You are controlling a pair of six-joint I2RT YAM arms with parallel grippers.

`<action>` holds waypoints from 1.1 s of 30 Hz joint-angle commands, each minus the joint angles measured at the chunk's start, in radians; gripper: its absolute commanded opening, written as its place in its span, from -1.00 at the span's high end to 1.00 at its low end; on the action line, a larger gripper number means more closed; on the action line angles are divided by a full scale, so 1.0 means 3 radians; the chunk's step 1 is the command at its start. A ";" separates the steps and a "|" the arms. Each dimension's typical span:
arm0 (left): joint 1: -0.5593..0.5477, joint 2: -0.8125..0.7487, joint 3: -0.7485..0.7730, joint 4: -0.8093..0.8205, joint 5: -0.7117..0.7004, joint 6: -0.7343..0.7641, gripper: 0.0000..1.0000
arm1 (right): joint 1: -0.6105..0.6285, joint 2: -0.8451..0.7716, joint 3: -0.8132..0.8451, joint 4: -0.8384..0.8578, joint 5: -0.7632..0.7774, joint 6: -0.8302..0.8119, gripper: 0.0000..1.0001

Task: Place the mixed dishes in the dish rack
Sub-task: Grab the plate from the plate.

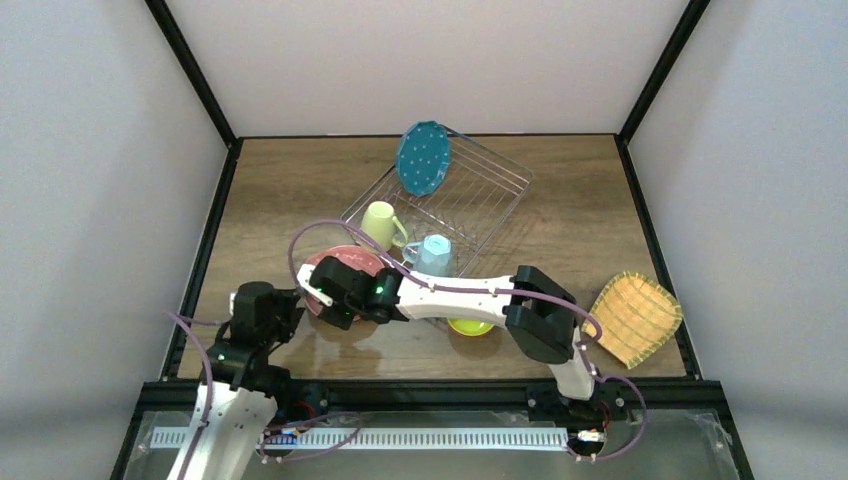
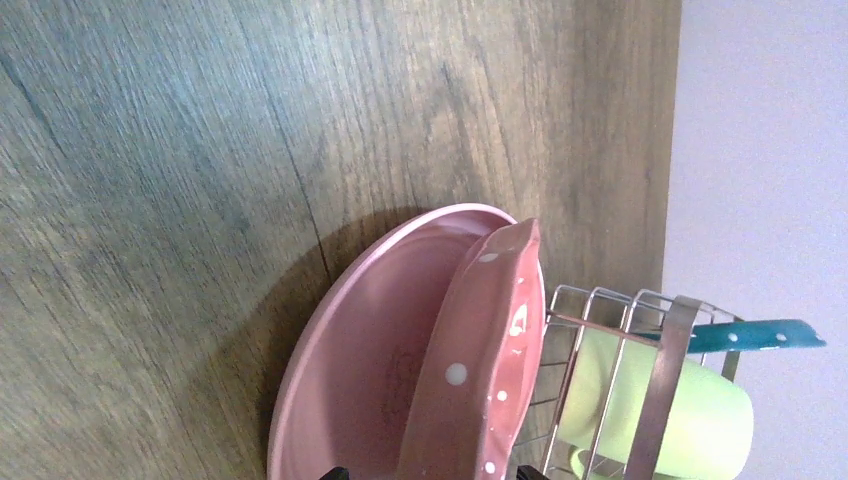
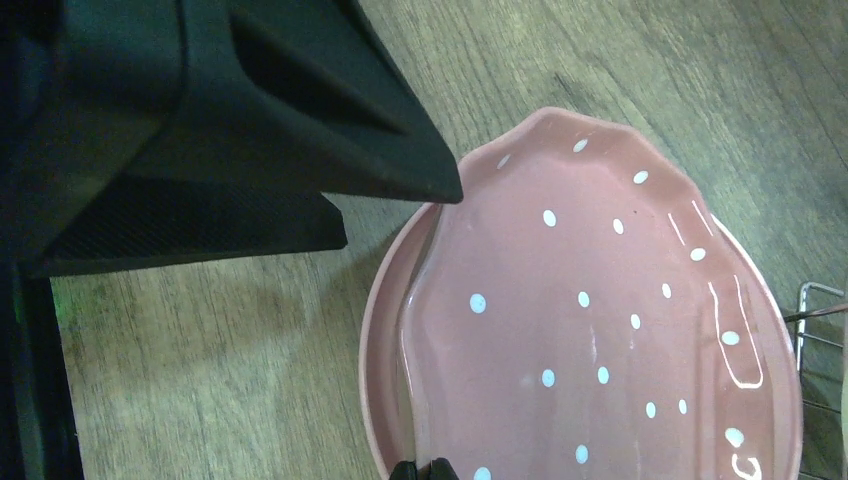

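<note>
Just beside the dish rack [image 1: 470, 195], near-left corner: right gripper [image 3: 421, 468] jaws clench the rim of a tilted pink dotted plate [image 3: 590, 330] over a plain pink plate [image 2: 370, 350]. Left gripper [image 2: 430, 474] jaws released, straddling the dotted plate's edge.

No text, label or number is legible.

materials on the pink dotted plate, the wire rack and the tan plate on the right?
Pink dotted plate: likely glazed ceramic, glossy glare streaks. Dish rack: thin metal wire, silvery, shiny. Tan plate: woven plant fibre or imitation, matte, crisscross weave.
</note>
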 commanded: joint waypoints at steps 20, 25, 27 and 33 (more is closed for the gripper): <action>-0.0005 0.0188 -0.0405 0.0650 0.0237 -0.0102 -0.92 | -0.0074 -0.0195 0.0144 -0.0040 -0.0031 -0.0030 0.99; -0.0005 0.0219 -0.0514 0.0881 0.0281 -0.0111 -0.92 | -0.0075 -0.0192 0.0189 -0.0072 -0.0037 -0.0031 0.99; -0.0005 0.0247 -0.0546 0.0980 0.0303 -0.0102 -0.92 | -0.0078 -0.0195 0.0203 -0.0082 -0.0044 -0.0032 0.99; -0.0005 0.0338 -0.0615 0.1292 0.0342 -0.0032 -0.99 | -0.0083 -0.0198 0.0219 -0.0107 -0.0084 -0.0020 0.99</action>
